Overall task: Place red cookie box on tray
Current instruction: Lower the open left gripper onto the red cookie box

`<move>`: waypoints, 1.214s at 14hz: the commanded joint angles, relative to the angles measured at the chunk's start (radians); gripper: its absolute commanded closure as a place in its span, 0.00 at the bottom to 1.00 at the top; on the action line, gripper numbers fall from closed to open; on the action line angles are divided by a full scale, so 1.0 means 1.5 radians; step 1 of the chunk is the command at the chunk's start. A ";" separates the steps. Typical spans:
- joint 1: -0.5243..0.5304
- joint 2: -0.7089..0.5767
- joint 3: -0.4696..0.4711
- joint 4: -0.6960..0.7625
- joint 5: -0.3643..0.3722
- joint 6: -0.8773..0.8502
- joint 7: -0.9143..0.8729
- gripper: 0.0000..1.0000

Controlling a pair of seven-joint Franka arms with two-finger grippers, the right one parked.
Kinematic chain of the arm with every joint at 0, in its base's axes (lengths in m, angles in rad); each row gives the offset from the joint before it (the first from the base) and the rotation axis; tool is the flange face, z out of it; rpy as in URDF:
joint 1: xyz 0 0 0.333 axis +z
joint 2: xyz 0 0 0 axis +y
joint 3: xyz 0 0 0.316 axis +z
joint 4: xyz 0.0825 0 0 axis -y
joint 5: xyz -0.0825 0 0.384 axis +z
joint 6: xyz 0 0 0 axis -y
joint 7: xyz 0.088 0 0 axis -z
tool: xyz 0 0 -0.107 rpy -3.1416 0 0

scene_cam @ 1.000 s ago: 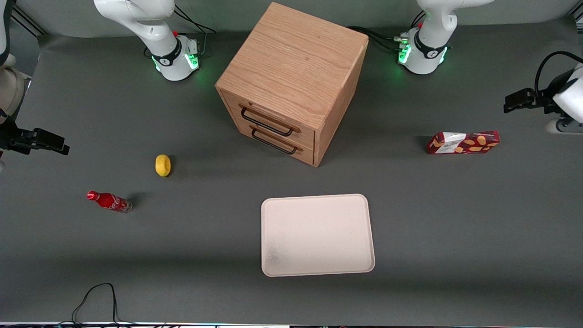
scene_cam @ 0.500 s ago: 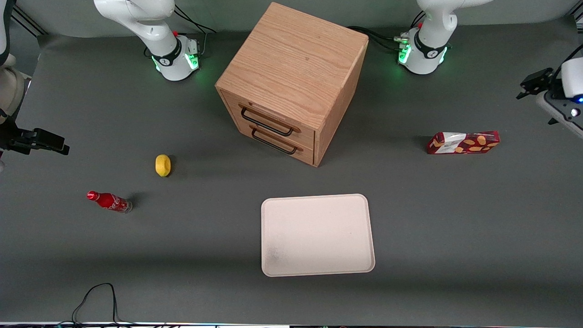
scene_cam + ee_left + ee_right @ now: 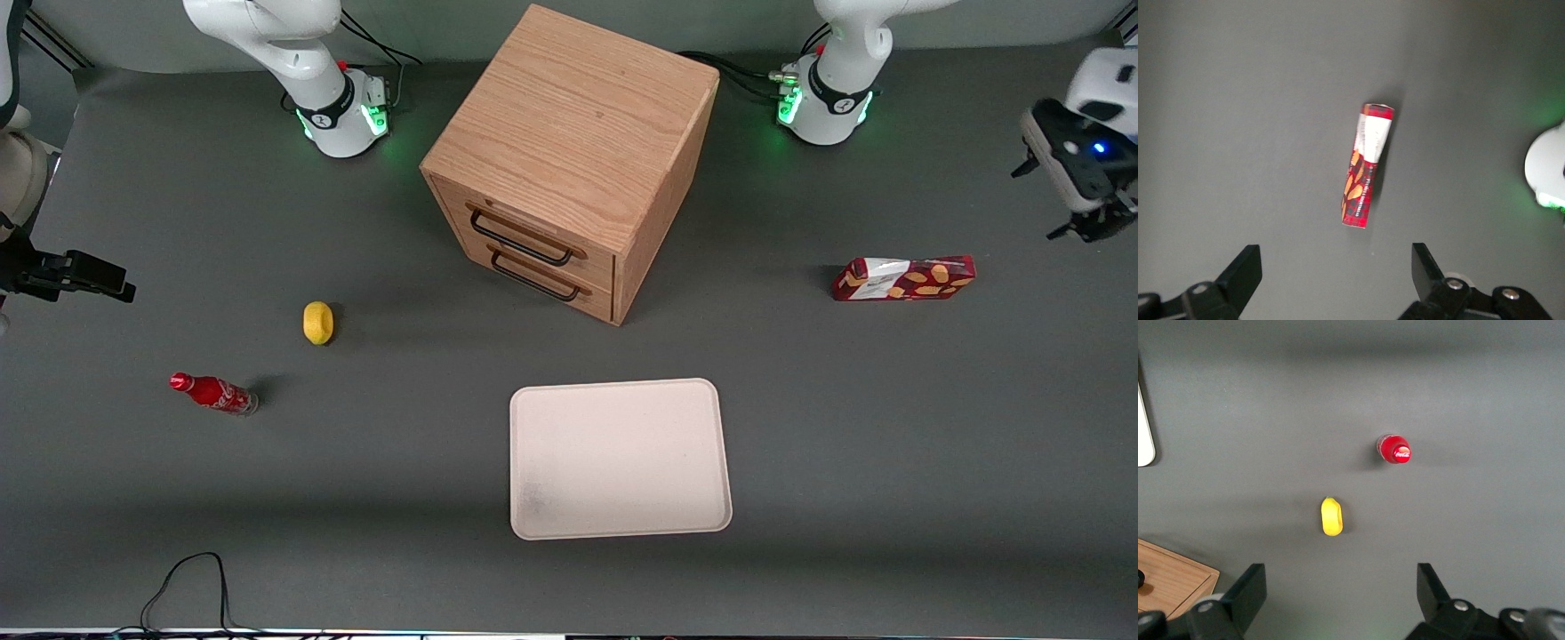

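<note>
The red cookie box (image 3: 904,278) lies on the grey table toward the working arm's end, standing on its long narrow edge. In the left wrist view the box (image 3: 1366,167) shows its red and white edge. The tray (image 3: 620,458) lies flat and bare, nearer the front camera than the cabinet. My left gripper (image 3: 1086,227) hangs above the table at the working arm's end, farther from the front camera than the box and apart from it. In the left wrist view the gripper (image 3: 1336,260) is open and empty, its jaws wide apart, with the box well clear of them.
A wooden two-drawer cabinet (image 3: 569,160) stands mid-table. A yellow lemon (image 3: 317,322) and a small red soda bottle (image 3: 213,393) lie toward the parked arm's end. The working arm's base (image 3: 827,107) glows green. A black cable (image 3: 182,578) loops at the table's front edge.
My left gripper has swung from pointing sideways to pointing down at the table and has shifted farther from the front camera. The box and the tray have not moved.
</note>
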 commanded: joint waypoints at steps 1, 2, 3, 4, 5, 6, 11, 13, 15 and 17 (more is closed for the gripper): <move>-0.006 -0.028 0.003 -0.055 0.008 0.032 0.051 0.00; -0.007 -0.022 0.003 -0.056 0.008 0.036 0.052 0.00; -0.008 -0.015 0.003 -0.057 0.008 0.038 0.052 0.00; -0.008 -0.007 0.003 -0.063 0.008 0.044 0.052 0.00; -0.009 0.002 0.003 -0.074 0.008 0.058 0.052 0.00; -0.009 0.005 0.003 -0.094 0.008 0.081 0.052 0.00; -0.009 0.038 0.003 -0.238 0.009 0.280 0.063 0.00; -0.007 0.096 0.003 -0.263 0.010 0.358 0.085 0.00; 0.001 0.159 0.004 -0.266 0.010 0.423 0.115 0.00; 0.002 0.197 0.006 -0.280 0.010 0.475 0.115 0.00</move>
